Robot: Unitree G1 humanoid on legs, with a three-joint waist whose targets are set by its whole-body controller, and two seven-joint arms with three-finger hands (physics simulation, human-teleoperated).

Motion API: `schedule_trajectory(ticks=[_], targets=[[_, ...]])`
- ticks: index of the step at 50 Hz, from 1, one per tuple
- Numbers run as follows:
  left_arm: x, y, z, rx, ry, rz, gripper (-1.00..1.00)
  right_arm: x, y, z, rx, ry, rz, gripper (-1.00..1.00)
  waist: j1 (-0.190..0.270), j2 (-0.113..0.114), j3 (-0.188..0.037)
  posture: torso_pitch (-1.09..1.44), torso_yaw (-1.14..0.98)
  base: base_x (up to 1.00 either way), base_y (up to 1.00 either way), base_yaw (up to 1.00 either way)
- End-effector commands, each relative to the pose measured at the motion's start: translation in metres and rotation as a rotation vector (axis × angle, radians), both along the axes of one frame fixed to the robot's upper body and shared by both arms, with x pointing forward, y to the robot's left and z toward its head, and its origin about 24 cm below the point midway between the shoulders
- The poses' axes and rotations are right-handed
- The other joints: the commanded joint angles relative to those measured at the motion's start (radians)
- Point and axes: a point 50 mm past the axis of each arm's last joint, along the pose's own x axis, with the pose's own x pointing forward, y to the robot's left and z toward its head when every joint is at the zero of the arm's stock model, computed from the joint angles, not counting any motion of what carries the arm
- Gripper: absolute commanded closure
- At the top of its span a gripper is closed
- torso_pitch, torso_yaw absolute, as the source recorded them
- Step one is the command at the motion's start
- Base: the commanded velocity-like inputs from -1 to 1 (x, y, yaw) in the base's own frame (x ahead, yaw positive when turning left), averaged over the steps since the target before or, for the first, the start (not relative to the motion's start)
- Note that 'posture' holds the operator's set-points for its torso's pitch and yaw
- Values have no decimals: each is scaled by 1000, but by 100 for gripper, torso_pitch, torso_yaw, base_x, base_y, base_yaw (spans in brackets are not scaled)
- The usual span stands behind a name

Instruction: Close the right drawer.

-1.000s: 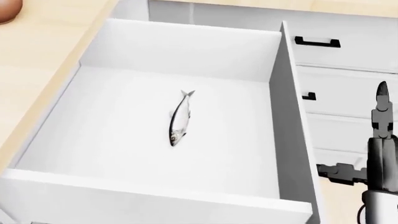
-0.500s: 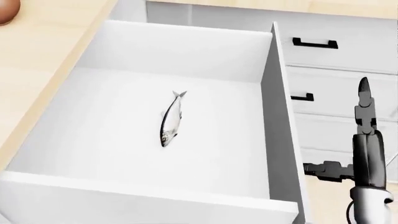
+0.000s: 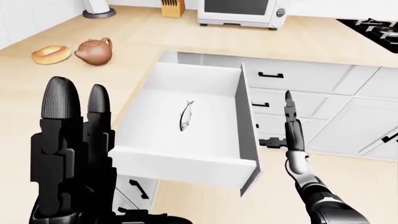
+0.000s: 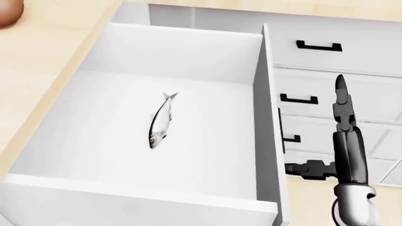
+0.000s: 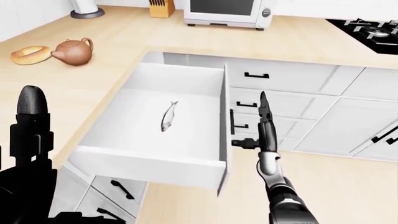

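The white drawer (image 3: 186, 161) is pulled far out of the corner cabinet, and a small silver fish (image 4: 160, 121) lies in the middle of its floor. My right hand (image 4: 336, 127) stands just right of the drawer's right side wall, open, its long fingers pointing up and the thumb sticking out left against that wall, pushing it. My left hand (image 3: 74, 135) is raised at the lower left of the eye views, open, fingers straight up and holding nothing, short of the drawer's front panel.
A brown teapot (image 3: 94, 50) and a bagel (image 3: 51, 54) sit on the wooden counter (image 3: 124, 32) at upper left. A microwave (image 3: 239, 11), knife block (image 3: 172, 8) and black stove (image 3: 376, 30) line the top. White cabinet fronts with black handles (image 3: 271, 75) stand right of the drawer.
The drawer has slid left, closing, and carried the fish with it. My right hand has moved left and up, staying against the drawer's right wall.
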Motion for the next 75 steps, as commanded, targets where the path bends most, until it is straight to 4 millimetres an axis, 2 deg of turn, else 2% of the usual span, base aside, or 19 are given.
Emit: schedule_trajectory(ticks=[1,46,75], targets=[[-6,0,8,-2,-58,-4,-100,6,14,7,-43,-25,96,-100,6,-1,-12,0,0,0,0,0],[-7,0,8,-3,-59,-8,-100,18,59,7,-113,13,261,-100,4,5,-15,0,0,0,0,0],[-7,0,8,-6,-60,-10,-100,25,82,14,-90,13,363,-100,5,12,-11,0,0,0,0,0]])
